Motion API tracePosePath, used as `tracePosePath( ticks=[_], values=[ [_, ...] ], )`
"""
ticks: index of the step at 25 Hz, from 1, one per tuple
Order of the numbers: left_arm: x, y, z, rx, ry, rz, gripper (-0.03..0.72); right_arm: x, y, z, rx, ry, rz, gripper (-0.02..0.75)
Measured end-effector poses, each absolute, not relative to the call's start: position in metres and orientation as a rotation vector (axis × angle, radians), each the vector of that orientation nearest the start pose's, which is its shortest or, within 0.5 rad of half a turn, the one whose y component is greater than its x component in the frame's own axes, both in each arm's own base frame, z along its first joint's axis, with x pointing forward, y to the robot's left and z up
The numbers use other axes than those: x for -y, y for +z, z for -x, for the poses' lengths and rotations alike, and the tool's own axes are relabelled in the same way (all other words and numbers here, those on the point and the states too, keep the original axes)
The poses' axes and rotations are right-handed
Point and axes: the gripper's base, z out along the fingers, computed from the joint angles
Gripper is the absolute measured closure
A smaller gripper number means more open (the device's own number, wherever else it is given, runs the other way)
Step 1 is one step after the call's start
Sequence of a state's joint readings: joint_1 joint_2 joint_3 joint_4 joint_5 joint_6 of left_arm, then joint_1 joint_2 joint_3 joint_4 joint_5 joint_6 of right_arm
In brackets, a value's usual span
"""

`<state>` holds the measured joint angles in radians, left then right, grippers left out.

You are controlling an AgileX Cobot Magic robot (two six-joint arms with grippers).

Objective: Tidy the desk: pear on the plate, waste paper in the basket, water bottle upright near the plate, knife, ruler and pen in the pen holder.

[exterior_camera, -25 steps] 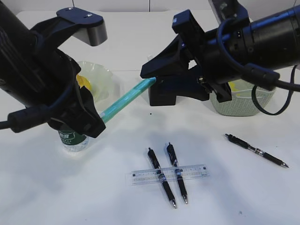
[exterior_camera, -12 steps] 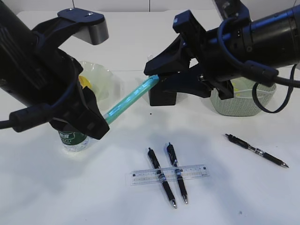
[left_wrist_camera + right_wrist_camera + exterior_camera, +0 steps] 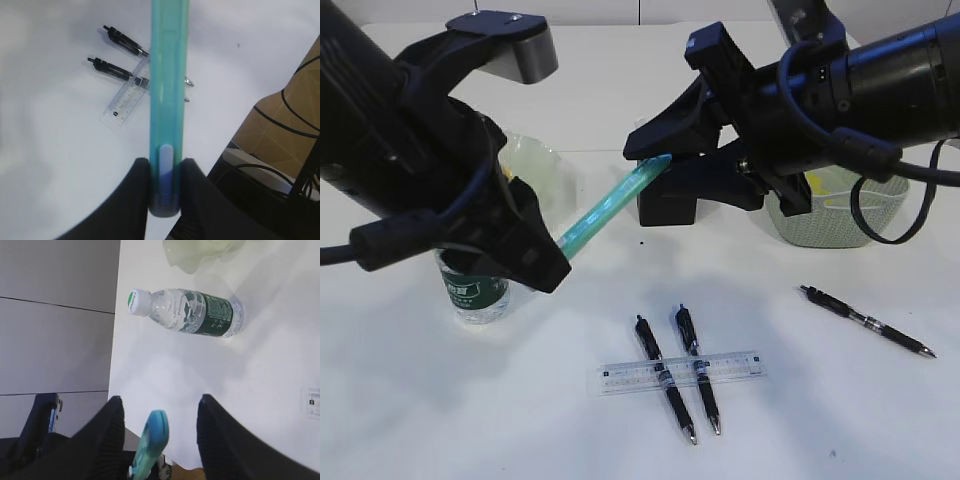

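White desk, pale wall behind. L gripper point(image 3: 165, 172) clamps the teal knife point(image 3: 612, 205) by its butt end, blade end slanting up to the right. Bottle point(image 3: 475, 290) upright below it, by the plate point(image 3: 535, 165). Ruler point(image 3: 680, 371) lies across two pens mid-desk; third pen point(image 3: 867, 321) right. R gripper point(image 3: 157, 422) wide apart, knife tip sitting between the fingers, no contact seen. Holder point(image 3: 667, 205) under it, basket point(image 3: 840, 215) far right. Risk: handover. If L lets go before R closes, knife drops; off-centre pinch could twist it.
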<state>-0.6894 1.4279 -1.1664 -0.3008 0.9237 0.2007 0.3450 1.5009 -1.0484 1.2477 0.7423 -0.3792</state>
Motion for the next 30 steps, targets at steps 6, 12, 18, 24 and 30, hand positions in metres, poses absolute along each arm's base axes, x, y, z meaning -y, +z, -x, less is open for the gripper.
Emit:
tracePosePath(
  ticks=[6, 12, 18, 24, 30],
  values=[
    [0.2028, 0.3092, -0.2111, -2.498, -0.55, -0.998, 0.569, -0.1622, 0.2964, -0.2778, -2.398, 1.351, -0.076, 0.458],
    [0.2031, 0.3094, -0.2113, -2.495, -0.553, -0.994, 0.569, -0.1625, 0.2965, -0.2773, -2.4, 1.357, -0.073, 0.545],
    [0.2031, 0.3094, -0.2113, -2.494, -0.552, -0.996, 0.569, -0.1632, 0.2977, -0.2773, -2.393, 1.383, -0.092, 0.641],
    [0.2031, 0.3094, -0.2113, -2.494, -0.552, -0.996, 0.569, -0.1637, 0.2987, -0.2773, -2.386, 1.402, -0.106, 0.682],
    [0.2032, 0.3095, -0.2115, -2.491, -0.553, -0.995, 0.554, -0.1638, 0.2988, -0.2772, -2.384, 1.404, -0.102, 0.685]
  ],
)
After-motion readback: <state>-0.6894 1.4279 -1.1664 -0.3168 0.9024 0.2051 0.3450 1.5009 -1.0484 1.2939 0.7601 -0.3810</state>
